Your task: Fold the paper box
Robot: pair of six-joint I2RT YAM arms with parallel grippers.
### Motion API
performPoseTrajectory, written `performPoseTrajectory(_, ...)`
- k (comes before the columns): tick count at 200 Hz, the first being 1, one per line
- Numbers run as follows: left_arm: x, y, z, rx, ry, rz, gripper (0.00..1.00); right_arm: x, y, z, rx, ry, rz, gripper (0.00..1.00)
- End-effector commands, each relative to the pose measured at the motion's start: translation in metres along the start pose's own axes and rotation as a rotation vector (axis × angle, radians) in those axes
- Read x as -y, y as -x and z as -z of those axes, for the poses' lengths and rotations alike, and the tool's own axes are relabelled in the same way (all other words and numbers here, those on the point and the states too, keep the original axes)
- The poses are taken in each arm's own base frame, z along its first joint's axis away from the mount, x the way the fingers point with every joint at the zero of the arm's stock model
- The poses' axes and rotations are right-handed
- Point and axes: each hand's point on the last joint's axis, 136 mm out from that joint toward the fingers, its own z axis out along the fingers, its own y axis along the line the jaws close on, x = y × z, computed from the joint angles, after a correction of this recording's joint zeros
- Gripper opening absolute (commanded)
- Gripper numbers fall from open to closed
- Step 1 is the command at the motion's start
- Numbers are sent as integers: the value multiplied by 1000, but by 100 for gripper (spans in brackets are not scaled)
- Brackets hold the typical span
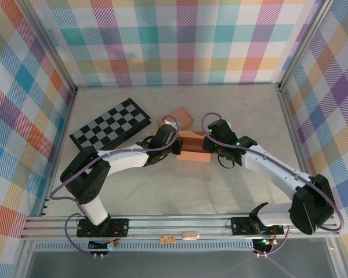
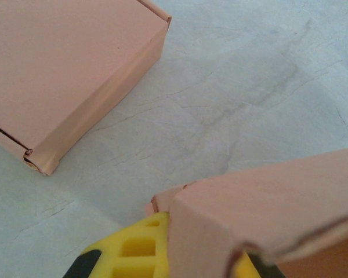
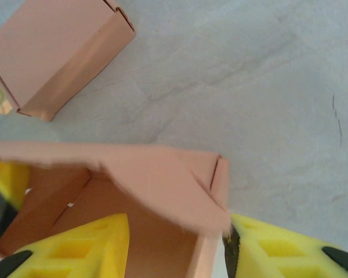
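**Both grippers at a half-folded paper box in mid-table**

In the right wrist view, the right gripper (image 3: 180,243) has its yellow fingers spread apart. They straddle one end wall of the paper box (image 3: 156,174), one finger down inside the open cavity and the other outside, and the inner finger stands clear of the wall. The box is salmon-pink card, open on top and not yet squared up. A loose flap sags diagonally across the opening just ahead of the fingers, with a creased corner where it meets the end wall. At the box's far end, a yellow finger (image 3: 1,174) of the other arm sits against it.

In the left wrist view, the left gripper (image 2: 188,258) is clamped on the opposite wall of the paper box (image 2: 267,202). The card is pinched between its two yellow pads, and the wall's folded corner rises directly beyond them.

Further out from both grippers, well apart from the held box, a second closed box (image 2: 64,75) of the same pink card lies flat on the pale table (image 2: 249,87). Its lid is tucked in and its edges are crisp.

From above, the left gripper (image 1: 177,145) and right gripper (image 1: 210,147) meet end to end, with the paper box (image 1: 194,147) between them. The closed box (image 1: 177,119) lies just past them. A folding chessboard (image 1: 110,126) lies off to the left gripper's outer side.
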Motion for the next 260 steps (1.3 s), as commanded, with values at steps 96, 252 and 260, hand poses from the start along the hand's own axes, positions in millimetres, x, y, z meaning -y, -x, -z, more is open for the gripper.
performPoseTrajectory(96, 5, -8, -1, -26, 40, -16, 0, -39, 32, 58, -87, 37, -1113, 51)
performPoseTrajectory(252, 8, -7, 1, -16, 74, -29, 0, -55, 14, -7, -167, -108, -1284, 29)
performPoseTrajectory(260, 9, -7, 2, -15, 74, -31, 0, -54, 12, -8, -173, -110, -1281, 27)
